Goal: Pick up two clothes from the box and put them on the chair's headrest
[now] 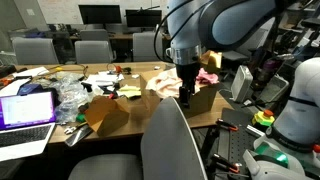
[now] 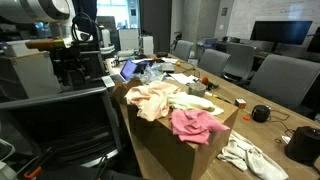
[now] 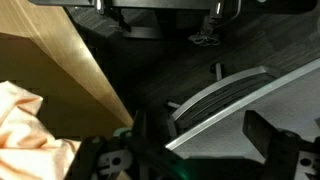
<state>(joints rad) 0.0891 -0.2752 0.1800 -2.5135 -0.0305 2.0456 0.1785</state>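
An open cardboard box (image 2: pixel 165 150) on the table holds a peach cloth (image 2: pixel 152 98) and a pink cloth (image 2: pixel 195 125). The box (image 1: pixel 205 100) also shows in an exterior view, with pink cloth (image 1: pixel 208 77) and peach cloth (image 1: pixel 163 84) in it. My gripper (image 1: pixel 187 88) hangs low at the box's near side, above the grey chair back (image 1: pixel 175 140). In the wrist view my gripper (image 3: pixel 200 130) is open and empty. The chair's grey curved top edge (image 3: pixel 235 95) lies below it. The peach cloth (image 3: pixel 30 130) is off to the left.
A white cloth (image 2: pixel 250 155) lies on the table beside the box. A second open box (image 1: pixel 105 112), a laptop (image 1: pixel 28 110) and clutter stand further along the table. Office chairs ring the table. A dark headphone-like item (image 2: pixel 262 113) lies nearby.
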